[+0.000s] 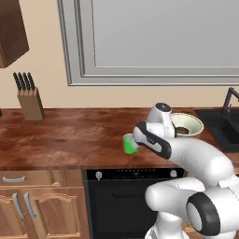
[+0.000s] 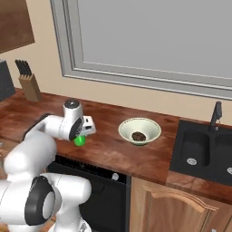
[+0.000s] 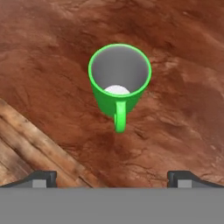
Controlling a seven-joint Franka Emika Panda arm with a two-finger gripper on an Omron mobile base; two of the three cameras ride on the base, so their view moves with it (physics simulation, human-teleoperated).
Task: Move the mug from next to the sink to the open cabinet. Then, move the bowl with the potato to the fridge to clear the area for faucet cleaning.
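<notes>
One green mug point(image 3: 119, 87) stood upright on the reddish-brown wooden worktop point(image 1: 65, 135), close to its front edge, above the black dishwasher point(image 1: 119, 200) set under it. In the hand view the mug sat directly below the hand, its pale grey inside open to the camera and its handle turned toward the bottom of that view. The gripper point(image 3: 112, 177) hung above it with its fingers point(image 3: 41, 178) spread wide, one at each lower corner of the hand view, touching nothing and holding nothing.

From the left base view the mug point(image 1: 129, 144) showed just left of the arm's wrist; from the right base view only a small green part of it point(image 2: 79, 141) peeked out below the wrist.

Farther along the worktop toward the sink point(image 2: 204, 152) lay the bowl point(image 2: 139, 131), cream inside, with the dark brown potato point(image 2: 138, 136) resting in it. The bowl sat between the mug and the black sink, apart from both. The dark faucet point(image 2: 216, 115) rose at the sink's back edge. A knife block point(image 1: 30, 100) stood near the wall at the worktop's far left.
</notes>
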